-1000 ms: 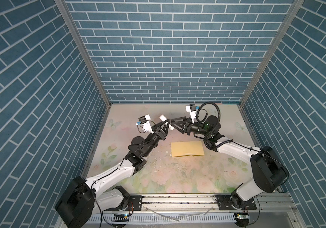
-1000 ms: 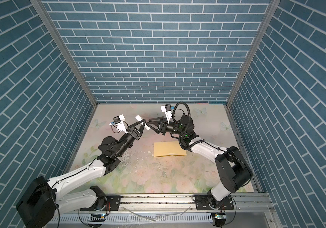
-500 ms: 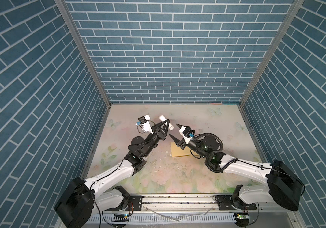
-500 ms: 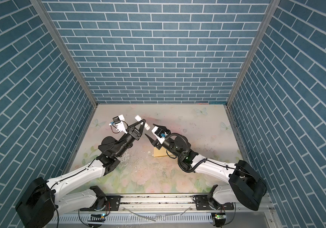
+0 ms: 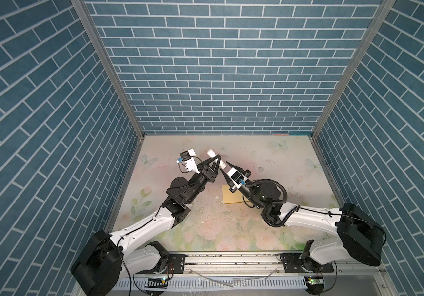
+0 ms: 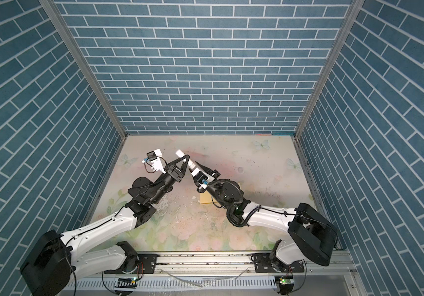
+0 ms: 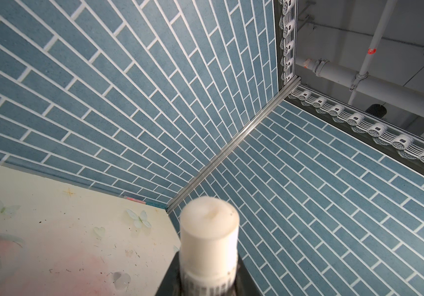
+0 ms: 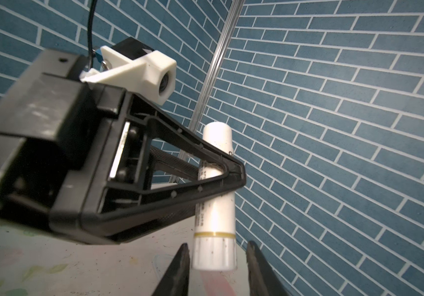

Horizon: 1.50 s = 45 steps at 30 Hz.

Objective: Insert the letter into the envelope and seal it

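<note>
on the floral table (image 5: 282, 164) the envelope (image 5: 227, 196) lies flat, seen only in both top views, its long side running under my right arm. the right wrist view shows the left gripper (image 8: 231, 171) pinching a white tube (image 8: 216, 210), with the right gripper (image 8: 216, 266) spread around its end.

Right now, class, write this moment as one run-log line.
left pincer: shut on glue stick, raised | right pincer: open, astride its banded end | envelope: flat on table | letter: unseen

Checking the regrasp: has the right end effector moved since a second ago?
Yes. The right end effector swung toward the front rail, now overlapping the envelope.
</note>
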Motion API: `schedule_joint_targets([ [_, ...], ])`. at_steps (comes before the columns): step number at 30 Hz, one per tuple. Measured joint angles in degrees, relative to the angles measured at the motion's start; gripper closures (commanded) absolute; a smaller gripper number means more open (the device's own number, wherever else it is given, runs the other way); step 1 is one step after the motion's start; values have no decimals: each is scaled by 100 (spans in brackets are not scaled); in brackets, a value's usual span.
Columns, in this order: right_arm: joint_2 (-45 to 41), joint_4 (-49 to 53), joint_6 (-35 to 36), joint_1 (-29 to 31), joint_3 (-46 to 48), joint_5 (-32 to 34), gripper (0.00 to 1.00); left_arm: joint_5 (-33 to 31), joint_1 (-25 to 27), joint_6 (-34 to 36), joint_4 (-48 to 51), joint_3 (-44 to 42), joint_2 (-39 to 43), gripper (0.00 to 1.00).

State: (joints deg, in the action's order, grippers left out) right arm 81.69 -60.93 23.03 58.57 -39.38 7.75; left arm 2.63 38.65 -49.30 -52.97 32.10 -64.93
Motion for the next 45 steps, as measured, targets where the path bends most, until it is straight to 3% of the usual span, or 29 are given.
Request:
schedule_joint_targets([
  [9, 22, 0, -4, 31, 0, 83, 95, -17, 0, -24, -7, 0, 7, 100],
  [16, -107, 245, -280, -15, -11, -85, 100, 13, 0, -13, -4, 0, 7, 100],
  [19, -391, 789, -1093, -389, -81, -881, 100, 116, 0, 24, -59, 2, 4, 100],
  [23, -470, 1338, -2841, -1204, -426, -2855, 100, 238, 0, 105, -216, 37, -20, 100],
  [28, -111, 1464, -4929, -1812, -1040, -4699, 100, 295, -26, 144, -485, 76, -24, 100],
  [31, 293, 1150, -6011, -1980, -1375, -5407, 100, 221, -70, 155, -608, 81, -22, 100],
  [35, 656, 592, -7029, -2092, -1491, -5834, 100, 138, -94, 160, -581, 79, -22, 100],
  [38, 761, 459, -7388, -2114, -1541, -5967, 91, 103, -98, 155, -560, 79, -22, 100],
  [42, 732, 557, -7366, -2114, -1541, -5912, 61, 61, -98, 149, -468, 79, 11, 100],
  [45, 435, 1115, -6767, -2065, -1521, -5440, 39, 164, -33, 153, -256, 70, 24, 100],
])
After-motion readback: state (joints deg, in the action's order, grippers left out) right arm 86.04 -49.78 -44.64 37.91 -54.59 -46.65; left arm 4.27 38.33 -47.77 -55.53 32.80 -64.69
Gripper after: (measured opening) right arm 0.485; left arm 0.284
